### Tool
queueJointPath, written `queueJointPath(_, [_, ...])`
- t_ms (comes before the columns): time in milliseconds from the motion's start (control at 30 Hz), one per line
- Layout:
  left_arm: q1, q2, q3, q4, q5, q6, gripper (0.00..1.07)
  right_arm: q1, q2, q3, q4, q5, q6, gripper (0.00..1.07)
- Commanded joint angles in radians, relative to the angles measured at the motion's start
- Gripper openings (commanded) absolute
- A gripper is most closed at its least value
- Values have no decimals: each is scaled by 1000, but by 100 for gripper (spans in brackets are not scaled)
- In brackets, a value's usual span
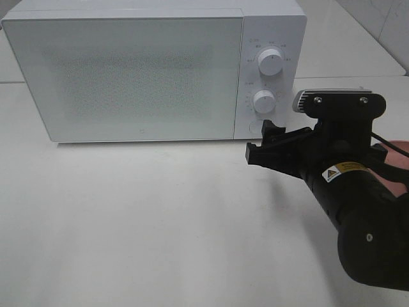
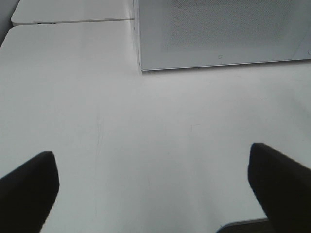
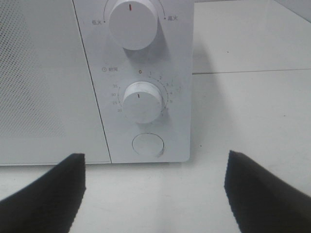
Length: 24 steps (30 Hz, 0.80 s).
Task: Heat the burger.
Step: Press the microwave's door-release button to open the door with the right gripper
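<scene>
Exterior high shows the white table [image 1: 160,217] with the microwave [image 1: 128,70] standing at its far edge, door shut. The right arm [image 1: 358,211] reaches in from the table's near right corner. The right gripper [image 1: 262,142] sits just in front of the control panel, its fingers spread wide with nothing between them. The left gripper [image 2: 155,194], seen only in its own wrist view, hangs over bare table short of the microwave's front, its fingers also wide apart and empty.

On the panel, the upper dial [image 3: 131,22] sits above the lower dial [image 3: 142,101], whose mark points at zero, so heating does not seem to have begun. Below them is the round button [image 3: 148,144], directly ahead of the right gripper. The step in hand looks like opening the door. That calls for one fingertip to be set squarely on the button and pushed straight in, clear of the lower dial.

The burger shows in no view. It may be behind the frosted door or behind the right arm, where a sliver of pink [image 1: 401,169] peeks out at the table's right edge; I cannot tell which.
</scene>
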Motion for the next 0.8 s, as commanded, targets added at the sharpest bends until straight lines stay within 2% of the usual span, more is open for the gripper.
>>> queueJointPath(33, [1,-22,0,-5,-5,-8,98,-45,32,-43,-53,-194,8,75])
queueJointPath(233, [1,-22,0,-5,-5,-8,98,-67,79,-84,-84,-193,8,75])
queueJointPath(600, [1,-22,0,-5,-5,-8,98,-67,85,-85,-75,-176,68,75])
queueJointPath(800, [1,-22,0,-5,-5,-8,98,-67,85,-85,-46,-94,403,74])
